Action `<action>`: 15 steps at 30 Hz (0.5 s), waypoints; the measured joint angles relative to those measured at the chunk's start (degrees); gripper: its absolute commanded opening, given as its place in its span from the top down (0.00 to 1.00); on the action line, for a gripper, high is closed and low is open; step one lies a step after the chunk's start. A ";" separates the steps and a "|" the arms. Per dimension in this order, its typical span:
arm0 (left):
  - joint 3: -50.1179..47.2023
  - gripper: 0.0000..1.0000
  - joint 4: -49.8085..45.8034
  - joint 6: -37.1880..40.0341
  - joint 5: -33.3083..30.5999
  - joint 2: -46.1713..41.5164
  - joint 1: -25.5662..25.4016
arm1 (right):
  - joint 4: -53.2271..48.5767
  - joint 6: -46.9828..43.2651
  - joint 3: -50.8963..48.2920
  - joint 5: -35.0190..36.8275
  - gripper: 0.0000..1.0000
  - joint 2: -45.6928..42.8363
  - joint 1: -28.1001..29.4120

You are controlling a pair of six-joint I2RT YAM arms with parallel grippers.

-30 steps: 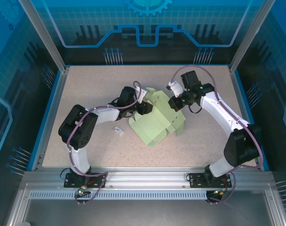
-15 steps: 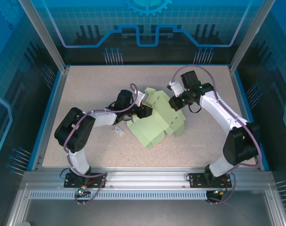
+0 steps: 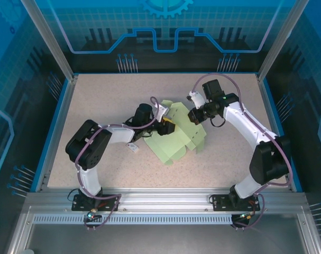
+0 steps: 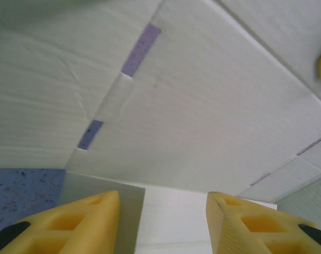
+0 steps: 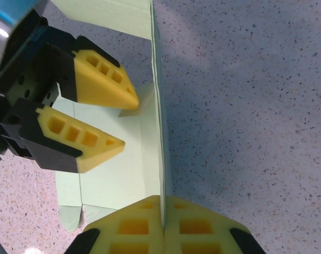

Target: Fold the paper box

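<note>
Right wrist view first: nearest the lens my right claw (image 5: 163, 225) is pinched fully together on a thin upright panel of the paper box (image 5: 120, 174); the panel's edge runs straight out from between the pads. Left of that edge a flat mint panel lies on the table (image 5: 245, 106). Further out on that same side the left claw (image 5: 127, 123) stands with its yellow fingers parted and nothing between them; its upper fingertip is just beside the raised panel, though I cannot tell whether it touches.

Left wrist view: the left claw's two fingers sit at the bottom with a clear gap between them; just ahead and above them the pale sheet, creased and slotted, tilts up and away from the claw; a patch of speckled table shows at the lower left.

Top external view: the box lies between the two claws, the left claw at its left edge, the right claw on its far right flap; a small white tag (image 3: 132, 147) lies behind the left claw, on the near side of its arm, apart from the box.
</note>
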 measured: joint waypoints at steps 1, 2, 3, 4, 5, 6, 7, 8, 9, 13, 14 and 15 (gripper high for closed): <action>-0.02 0.52 0.15 -0.02 -0.20 0.37 -0.20 | 0.00 0.00 0.00 -0.02 0.96 0.20 0.00; -0.09 0.52 0.37 -0.02 -0.39 0.57 -0.28 | 0.00 0.00 0.00 0.00 0.96 0.39 0.00; -0.20 0.52 0.39 -0.02 -0.66 0.57 -0.31 | 0.00 0.00 0.00 0.02 0.96 0.50 0.00; -0.42 0.52 0.59 -0.02 -0.96 0.57 -0.31 | 0.00 -0.02 0.00 0.09 0.96 0.63 0.00; -0.72 0.51 1.05 -0.02 -1.22 0.55 -0.31 | 0.02 -0.02 0.00 0.24 0.96 0.68 0.00; -1.05 0.51 1.49 -0.04 -1.38 0.52 -0.31 | 0.02 -0.04 0.00 0.35 0.96 0.70 0.00; -1.53 0.51 1.92 -0.09 -1.51 0.44 -0.22 | 0.02 -0.07 0.00 0.79 0.96 0.70 0.00; -2.21 0.50 2.36 -0.46 -1.77 0.17 0.02 | 0.02 -0.11 0.00 1.31 0.96 0.70 0.00; -2.86 0.49 2.75 -1.01 -1.84 -0.17 0.20 | 0.04 -0.28 0.00 1.75 0.96 0.70 0.00; -5.14 0.47 3.19 -2.89 -1.84 -2.49 1.75 | 0.52 -1.55 0.00 5.27 0.96 0.70 0.17; -5.44 0.47 3.34 -3.15 -1.84 -3.04 2.14 | 0.55 -1.92 0.00 6.49 0.96 0.70 0.44; -5.84 0.47 3.34 -3.65 -1.84 -3.85 2.62 | 0.57 -2.36 0.00 8.07 0.96 0.70 0.76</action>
